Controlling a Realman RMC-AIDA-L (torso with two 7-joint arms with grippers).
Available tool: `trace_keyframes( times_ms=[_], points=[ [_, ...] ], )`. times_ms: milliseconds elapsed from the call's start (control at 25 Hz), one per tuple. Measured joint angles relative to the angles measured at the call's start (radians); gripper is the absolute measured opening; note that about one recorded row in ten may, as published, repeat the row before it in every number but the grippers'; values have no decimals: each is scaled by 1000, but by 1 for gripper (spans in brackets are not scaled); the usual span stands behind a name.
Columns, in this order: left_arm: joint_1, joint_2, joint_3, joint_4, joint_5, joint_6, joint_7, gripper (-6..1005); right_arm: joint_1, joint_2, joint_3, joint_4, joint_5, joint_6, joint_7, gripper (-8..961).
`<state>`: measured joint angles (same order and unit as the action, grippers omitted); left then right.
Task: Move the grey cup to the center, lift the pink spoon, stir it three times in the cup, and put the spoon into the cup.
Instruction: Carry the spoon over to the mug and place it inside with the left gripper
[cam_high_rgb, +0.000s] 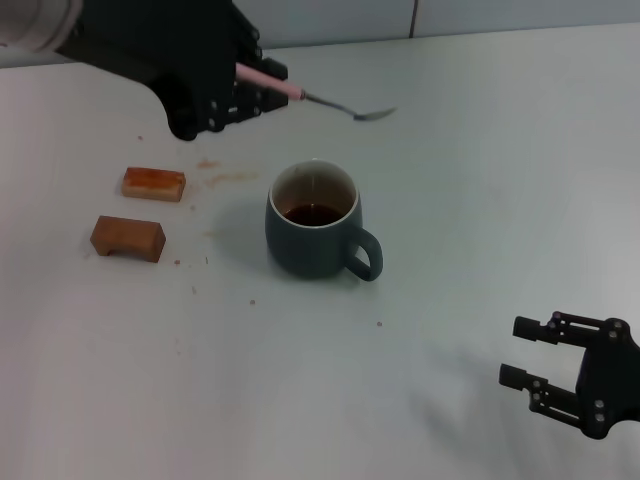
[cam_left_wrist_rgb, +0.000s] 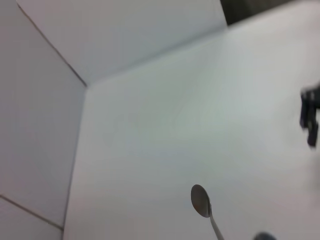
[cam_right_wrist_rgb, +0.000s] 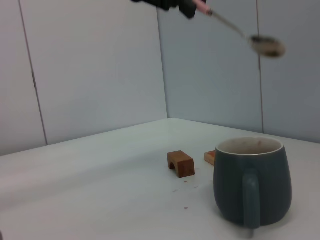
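The grey cup (cam_high_rgb: 314, 233) stands mid-table. The left gripper (cam_high_rgb: 250, 90), clamped on the pink spoon (cam_high_rgb: 318, 98), holds it aloft beyond the cup. Stirring seems next, needing the bowl lowered inside the rim. The right gripper (cam_high_rgb: 530, 352) idles nearside of the cup, fingers apart.

Lighting's bright and pretty even from overhead, so the white surface (cam_high_rgb: 450, 200) looks washed out and the grey cup (cam_high_rgb: 314, 233) only throws a faint soft shadow. The left wrist view is smeared with blur, especially the dark shape at its edge. In the right wrist view the pink spoon (cam_right_wrist_rgb: 250, 35) is out of focus up high.
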<state>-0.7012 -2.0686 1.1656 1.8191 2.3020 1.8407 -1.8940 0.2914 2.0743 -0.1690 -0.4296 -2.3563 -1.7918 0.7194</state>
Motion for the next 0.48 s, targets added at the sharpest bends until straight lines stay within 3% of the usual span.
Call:
trace_keyframes(
  times_ms=[480],
  points=[
    [11,-5,193,30,167,-32,-20,130,-4,0,0,0,0,0,0,543]
  ],
)
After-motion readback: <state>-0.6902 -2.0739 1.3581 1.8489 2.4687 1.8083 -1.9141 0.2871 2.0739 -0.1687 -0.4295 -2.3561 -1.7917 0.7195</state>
